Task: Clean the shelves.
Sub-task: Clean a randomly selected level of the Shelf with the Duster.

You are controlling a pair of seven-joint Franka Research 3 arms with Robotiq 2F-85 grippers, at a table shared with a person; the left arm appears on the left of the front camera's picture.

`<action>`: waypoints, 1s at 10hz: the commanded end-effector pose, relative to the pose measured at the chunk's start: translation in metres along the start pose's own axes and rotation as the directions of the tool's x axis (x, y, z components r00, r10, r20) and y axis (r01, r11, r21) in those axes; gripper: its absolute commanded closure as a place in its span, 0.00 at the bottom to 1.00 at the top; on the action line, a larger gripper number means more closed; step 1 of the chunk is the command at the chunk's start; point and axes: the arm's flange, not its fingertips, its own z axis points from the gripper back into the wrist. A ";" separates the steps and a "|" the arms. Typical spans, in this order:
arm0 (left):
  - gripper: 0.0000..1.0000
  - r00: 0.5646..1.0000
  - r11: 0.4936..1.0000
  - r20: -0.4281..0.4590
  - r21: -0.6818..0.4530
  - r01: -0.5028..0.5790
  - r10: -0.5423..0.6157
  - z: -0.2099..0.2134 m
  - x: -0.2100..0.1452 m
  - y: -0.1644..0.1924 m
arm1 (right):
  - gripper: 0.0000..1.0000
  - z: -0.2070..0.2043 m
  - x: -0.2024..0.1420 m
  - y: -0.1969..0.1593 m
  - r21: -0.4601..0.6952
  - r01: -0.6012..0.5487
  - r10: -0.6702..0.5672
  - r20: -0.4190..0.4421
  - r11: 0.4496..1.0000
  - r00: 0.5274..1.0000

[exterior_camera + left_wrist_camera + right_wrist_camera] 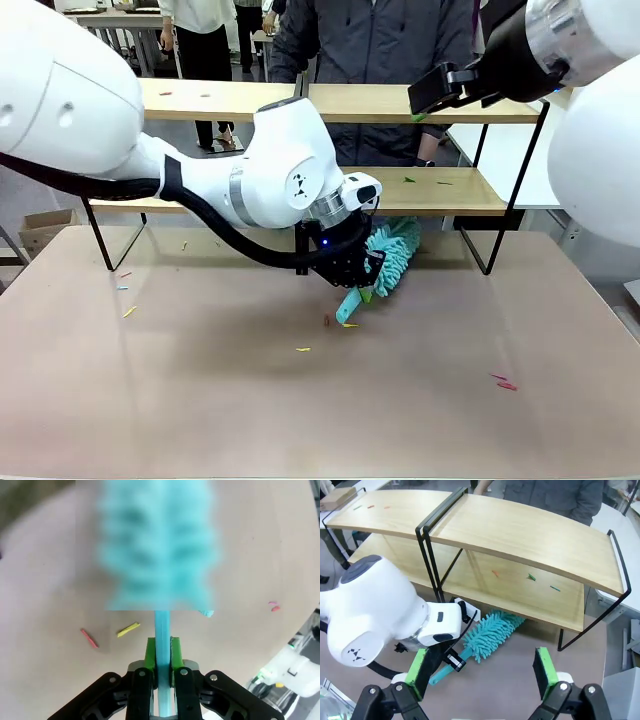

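Observation:
The shelves (230, 100) stand across the far side of the table: two light wooden boards on a thin black frame. My left gripper (352, 272) hangs low in front of the lower board (450, 192), shut on the handle of a teal fluffy duster (395, 255). In the left wrist view the green pads (149, 652) clamp the teal handle (161, 630), and the blurred duster head (157, 545) hovers over the table. My right gripper (481, 675) is open above the shelves (520, 530), with nothing between its pads. Small coloured scraps (531, 577) lie on the lower board.
A person (370, 40) stands behind the shelves. Coloured scraps lie scattered on the tan table (200, 400), among them a yellow one (128, 629) and a red one (89, 637) under the duster. More scraps (370, 506) sit on the upper board's far end.

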 end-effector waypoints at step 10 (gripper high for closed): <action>0.87 0.744 0.792 -0.291 -0.096 0.603 -0.601 0.002 -0.026 -0.006 | 0.00 0.000 0.000 0.000 -0.002 -0.001 0.001 0.003 1.000 1.000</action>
